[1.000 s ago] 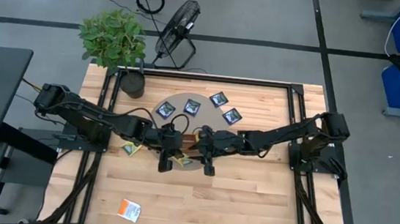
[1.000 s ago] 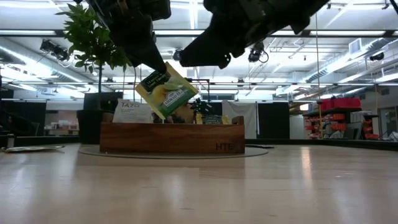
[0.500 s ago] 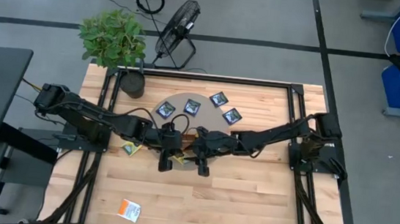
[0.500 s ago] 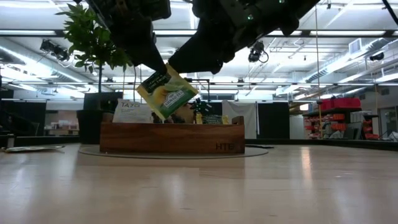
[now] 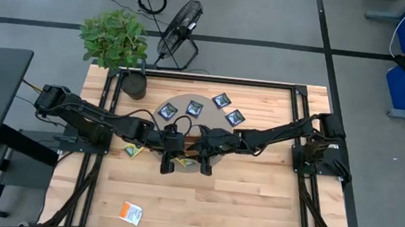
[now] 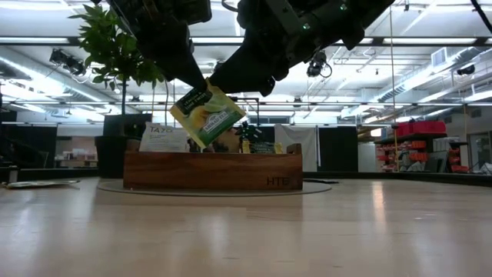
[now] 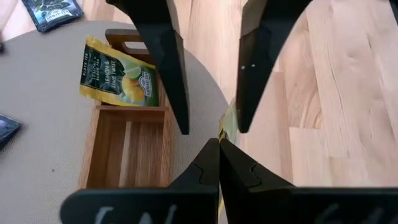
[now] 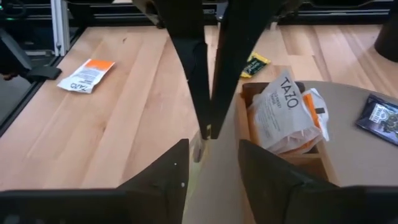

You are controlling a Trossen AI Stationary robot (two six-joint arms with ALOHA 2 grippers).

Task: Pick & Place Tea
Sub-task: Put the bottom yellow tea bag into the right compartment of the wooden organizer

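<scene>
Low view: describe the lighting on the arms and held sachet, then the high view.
Low view: ceiling lights behind silhouette both arms; the yellow-green sachet in the left gripper is lit, right gripper beside it. High view: even light, soft shadows on the table.

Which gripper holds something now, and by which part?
The left gripper pinches a yellow-green tea sachet by its upper corner. The right gripper is close by, holding nothing.

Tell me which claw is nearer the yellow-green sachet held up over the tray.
Left. The left claw is shut on the yellow-green sachet; the right claw hovers open just beside it.
</scene>
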